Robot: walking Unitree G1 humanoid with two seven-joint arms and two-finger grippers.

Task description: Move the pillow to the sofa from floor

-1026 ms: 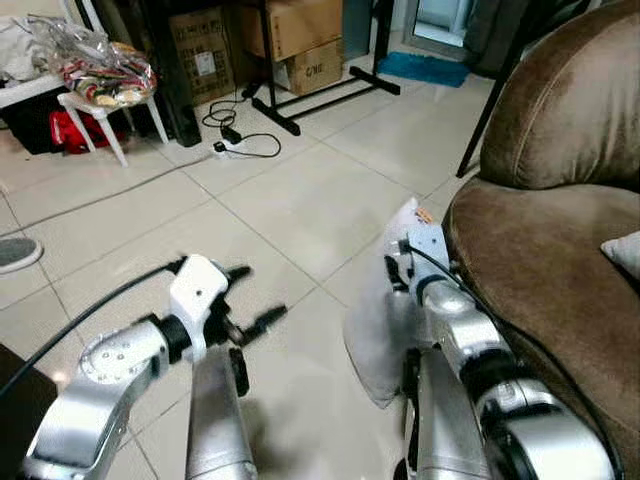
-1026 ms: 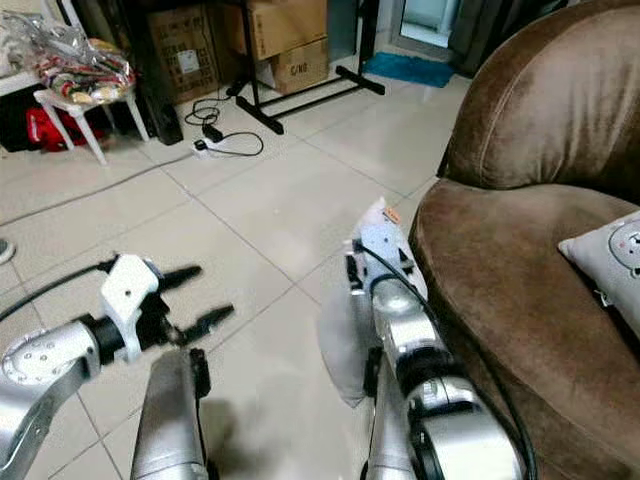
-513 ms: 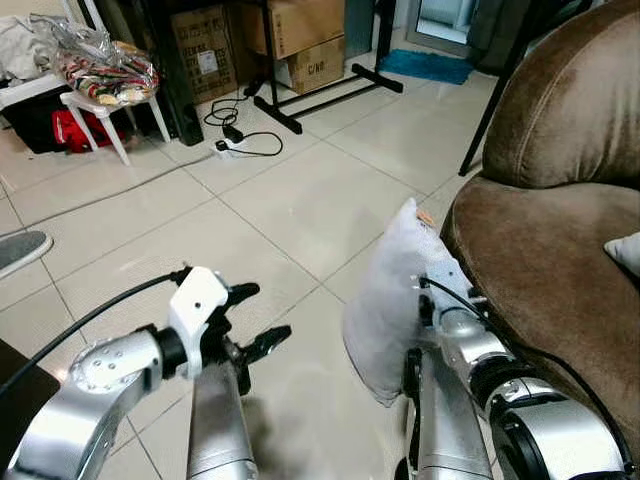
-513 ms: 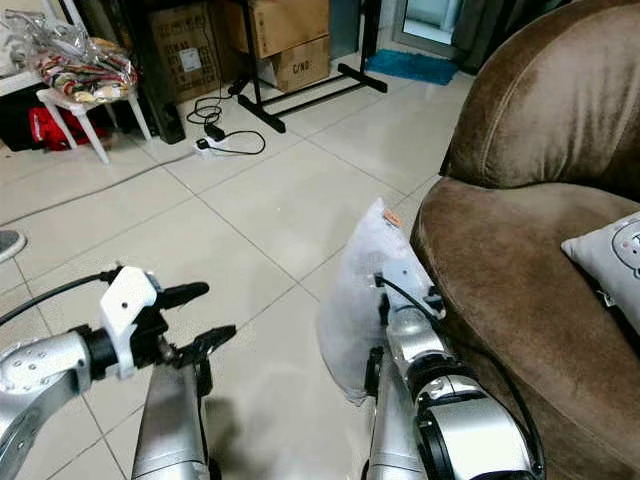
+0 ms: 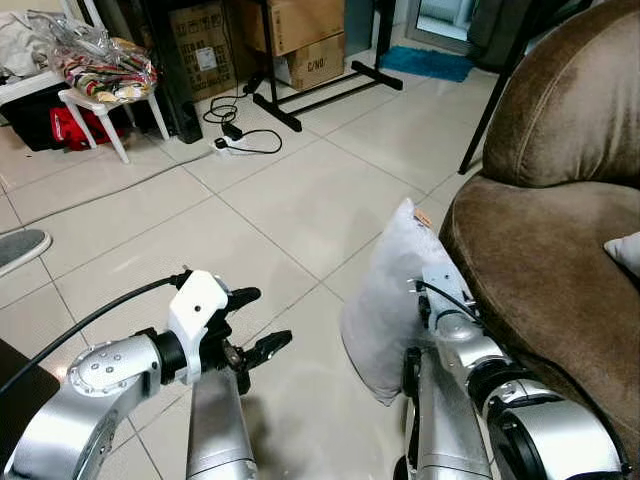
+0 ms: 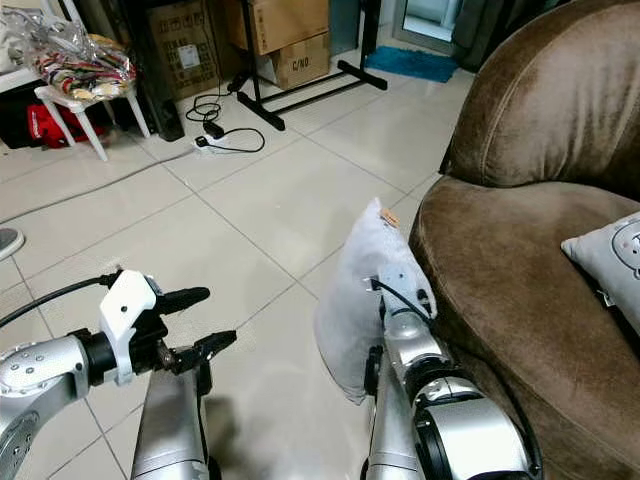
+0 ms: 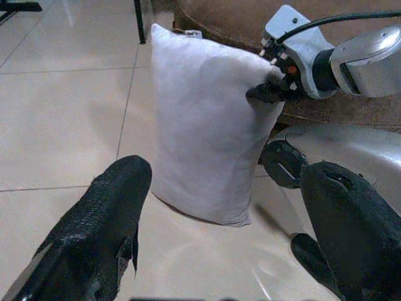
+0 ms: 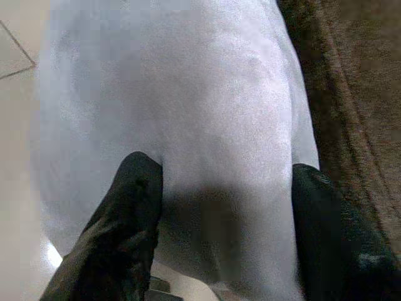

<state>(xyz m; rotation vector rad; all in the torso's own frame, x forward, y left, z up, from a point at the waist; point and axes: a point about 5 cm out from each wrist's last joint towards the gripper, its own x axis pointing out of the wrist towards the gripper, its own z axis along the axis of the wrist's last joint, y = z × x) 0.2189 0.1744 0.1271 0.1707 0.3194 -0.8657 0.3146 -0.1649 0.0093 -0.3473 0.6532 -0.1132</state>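
- Brown sofa [image 5: 560, 250] on the robot's right; a grey cushion [image 6: 610, 262] lies on its seat. Cardboard boxes [image 5: 300, 40], a black stand [image 5: 320, 95], a power strip with cable [image 5: 235, 140] and a white stool [image 5: 105, 110] stand farther back.
- Right end effector [image 7: 270, 88] has its fingers pressed into the white pillow [image 5: 385, 300], one on each side, gripping it.
- Left end effector [image 5: 255, 322] hovers with fingers spread, holding nothing, apart from the pillow.
- Pillow stands upright on the tiled floor [image 5: 290, 200], just beside the sofa front.
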